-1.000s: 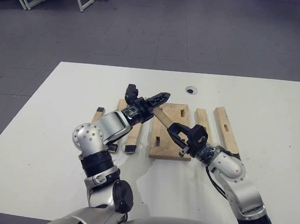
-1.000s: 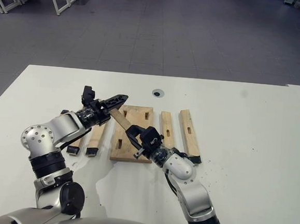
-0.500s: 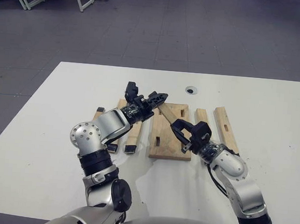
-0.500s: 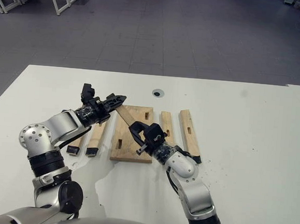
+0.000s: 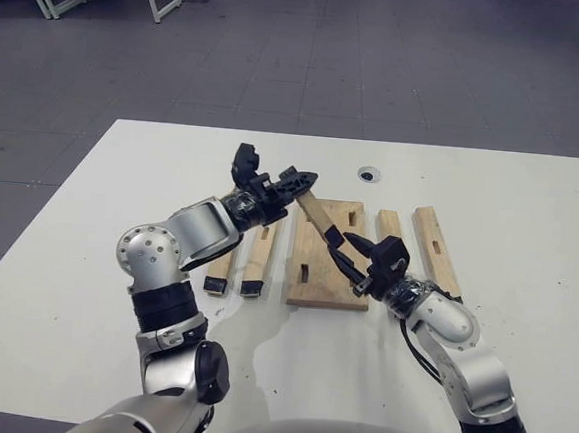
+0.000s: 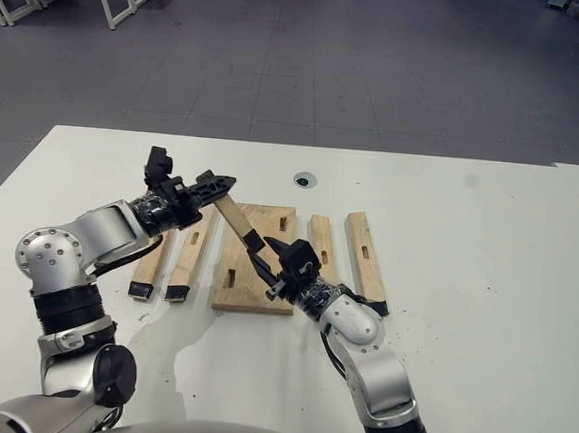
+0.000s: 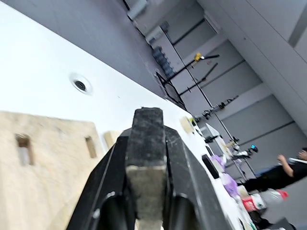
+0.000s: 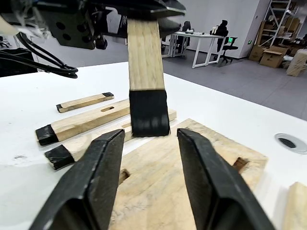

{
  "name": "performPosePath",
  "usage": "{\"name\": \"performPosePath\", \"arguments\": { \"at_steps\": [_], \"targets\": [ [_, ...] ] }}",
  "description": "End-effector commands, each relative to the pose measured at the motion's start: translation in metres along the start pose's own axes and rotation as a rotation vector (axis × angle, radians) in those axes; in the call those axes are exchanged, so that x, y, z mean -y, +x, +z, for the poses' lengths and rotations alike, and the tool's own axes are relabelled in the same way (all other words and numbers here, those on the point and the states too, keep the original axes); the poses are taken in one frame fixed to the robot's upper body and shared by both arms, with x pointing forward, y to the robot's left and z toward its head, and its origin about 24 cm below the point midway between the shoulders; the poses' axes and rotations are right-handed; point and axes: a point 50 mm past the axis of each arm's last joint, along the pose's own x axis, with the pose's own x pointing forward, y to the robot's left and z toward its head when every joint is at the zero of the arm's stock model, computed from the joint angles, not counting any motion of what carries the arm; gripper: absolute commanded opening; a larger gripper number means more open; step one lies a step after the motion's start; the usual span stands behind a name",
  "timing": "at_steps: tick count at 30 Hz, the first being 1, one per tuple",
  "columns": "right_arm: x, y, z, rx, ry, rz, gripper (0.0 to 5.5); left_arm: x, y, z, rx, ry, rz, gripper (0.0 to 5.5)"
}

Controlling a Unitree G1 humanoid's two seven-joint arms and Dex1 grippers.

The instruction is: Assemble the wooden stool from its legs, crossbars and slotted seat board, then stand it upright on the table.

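Progress: early, nothing slotted yet | left claw [image 5: 294, 180] pinching crossbar [image 5: 320, 217] tilted over seat board [image 5: 310, 278], flat mid tabletop [image 5: 530, 215] | right claw [image 5: 351, 264] spread around crossbar's black tip | other pieces [image 5: 435, 250] loose alongside

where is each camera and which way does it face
Left eye: on the head, facing forward and down at the table; both arms show.
Right eye: beside it, same scene.
Left wrist: on left arm, along the left gripper clamping the crossbar.
Right wrist: on right arm, past the open right gripper toward that crossbar, seat board.
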Motion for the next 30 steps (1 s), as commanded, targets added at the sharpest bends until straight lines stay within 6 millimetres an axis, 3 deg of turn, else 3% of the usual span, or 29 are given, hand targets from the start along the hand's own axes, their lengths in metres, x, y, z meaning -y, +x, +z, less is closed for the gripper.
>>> {"name": "performPosePath", "arguments": {
  "at_steps": [1, 6, 11, 15, 20, 30],
  "targets": [
    [0.006, -0.005, 0.001, -0.007, 0.007, -0.049, 2.76, 0.001, -0.001, 0.011, 0.007, 0.100, 0.027, 0.43],
    [0.025, -0.021, -0.011, -0.057, -0.014, -0.317, 3.73, -0.009, -0.025, 0.038, 0.167, 0.445, 0.323, 0.43],
    [0.013, -0.039, -0.016, -0.125, -0.042, -0.435, 4.48, -0.031, -0.039, 0.016, 0.221, 0.606, 0.583, 0.43],
    [0.002, -0.044, -0.019, -0.159, -0.030, -0.451, 4.48, -0.041, -0.045, 0.010, 0.261, 0.640, 0.658, 0.43],
    [0.003, -0.043, -0.019, -0.159, -0.021, -0.465, 4.48, -0.048, -0.045, 0.017, 0.298, 0.676, 0.702, 0.43],
    [0.003, -0.043, -0.019, -0.159, -0.021, -0.468, 4.48, -0.062, -0.047, 0.004, 0.266, 0.655, 0.731, 0.43]
  ]
}}
